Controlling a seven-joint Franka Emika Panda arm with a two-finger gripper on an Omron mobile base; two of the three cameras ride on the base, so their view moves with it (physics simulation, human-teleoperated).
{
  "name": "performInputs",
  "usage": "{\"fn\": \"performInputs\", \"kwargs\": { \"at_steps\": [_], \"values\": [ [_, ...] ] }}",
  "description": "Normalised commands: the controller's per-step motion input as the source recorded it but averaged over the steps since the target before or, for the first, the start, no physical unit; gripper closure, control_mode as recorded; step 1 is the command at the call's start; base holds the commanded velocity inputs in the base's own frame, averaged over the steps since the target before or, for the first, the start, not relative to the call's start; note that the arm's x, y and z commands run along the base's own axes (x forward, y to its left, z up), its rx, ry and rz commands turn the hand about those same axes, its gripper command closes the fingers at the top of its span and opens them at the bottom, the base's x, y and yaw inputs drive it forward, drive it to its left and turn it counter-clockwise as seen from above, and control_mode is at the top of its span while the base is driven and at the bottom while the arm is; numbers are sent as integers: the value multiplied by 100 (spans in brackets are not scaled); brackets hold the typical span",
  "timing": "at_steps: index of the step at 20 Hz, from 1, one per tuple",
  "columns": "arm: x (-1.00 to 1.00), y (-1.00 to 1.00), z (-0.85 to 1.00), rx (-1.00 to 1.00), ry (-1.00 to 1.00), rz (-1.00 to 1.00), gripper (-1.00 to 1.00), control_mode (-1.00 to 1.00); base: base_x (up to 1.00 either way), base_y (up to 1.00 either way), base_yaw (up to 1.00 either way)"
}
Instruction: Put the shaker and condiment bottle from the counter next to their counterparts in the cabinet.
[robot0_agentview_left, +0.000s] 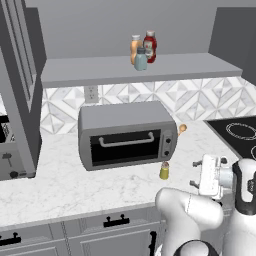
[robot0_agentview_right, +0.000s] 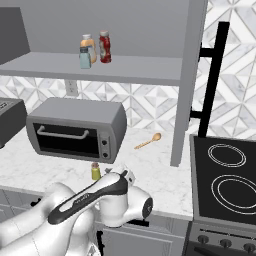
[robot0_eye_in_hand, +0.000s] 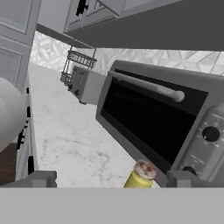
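The yellow shaker (robot0_agentview_left: 164, 171) (robot0_agentview_right: 95, 171) stands upright on the marble counter (robot0_agentview_left: 60, 185), just in front of the toaster oven's right end. My gripper (robot0_agentview_left: 194, 174) hovers low over the counter to the shaker's right, pointing at it, open and holding nothing. In the hand view the shaker (robot0_eye_in_hand: 141, 175) sits between the spread fingertips (robot0_eye_in_hand: 41, 178), right of centre, with the gripper (robot0_eye_in_hand: 113, 179) a short way from it. The red condiment bottle (robot0_agentview_left: 150, 46) (robot0_agentview_right: 104, 47) stands on the cabinet shelf (robot0_agentview_left: 100, 67) beside the orange bottle (robot0_agentview_left: 135, 47) and the teal-grey shaker (robot0_agentview_left: 141, 59).
A grey toaster oven (robot0_agentview_left: 127, 135) (robot0_agentview_right: 75, 127) (robot0_eye_in_hand: 162, 118) stands on the counter right behind the shaker. A wooden spoon (robot0_agentview_right: 147, 142) lies near the backsplash. The black stove (robot0_agentview_right: 225, 180) is to the right, and a toaster (robot0_eye_in_hand: 85, 85) stands farther along the counter.
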Motion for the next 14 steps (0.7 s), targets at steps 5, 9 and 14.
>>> {"fn": "performInputs", "kwargs": {
  "at_steps": [5, 9, 14],
  "values": [
    [3, -35, 7, 7, 4, 21, -100, -100, 0, 0, 0],
    [0, -13, 51, 12, 10, 14, -100, -100, 0, 0, 0],
    [0, 0, 32, 3, 13, 2, -100, -100, 0, 0, 0]
  ]
}}
